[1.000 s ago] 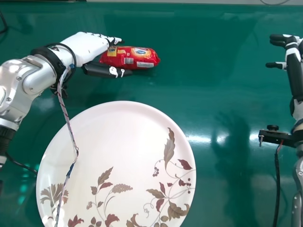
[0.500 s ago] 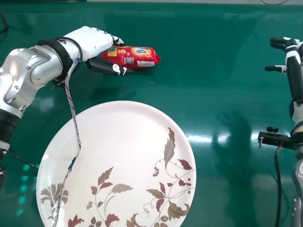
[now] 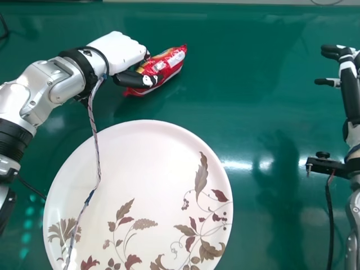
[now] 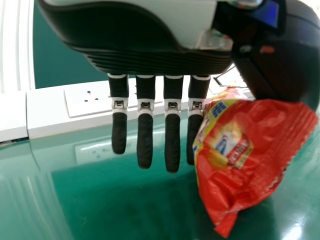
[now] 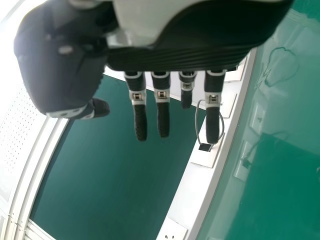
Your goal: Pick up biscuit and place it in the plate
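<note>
While fingers of the left hand [image 3: 121, 49] pinch the biscuit packet [image 3: 170, 63], a cable [image 3: 99, 163] hangs across the plate [image 3: 152, 163].

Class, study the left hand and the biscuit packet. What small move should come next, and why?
Probably a gentle lift with a firm grip: the left hand has the slanted biscuit packet between its thumb and fingers, and the packet is beyond the plate, so it likely needs clearance before crossing the rim.

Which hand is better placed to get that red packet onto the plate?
Probably the left hand: it pinches the red packet near the plate; the right hand is empty and farther away.
</note>
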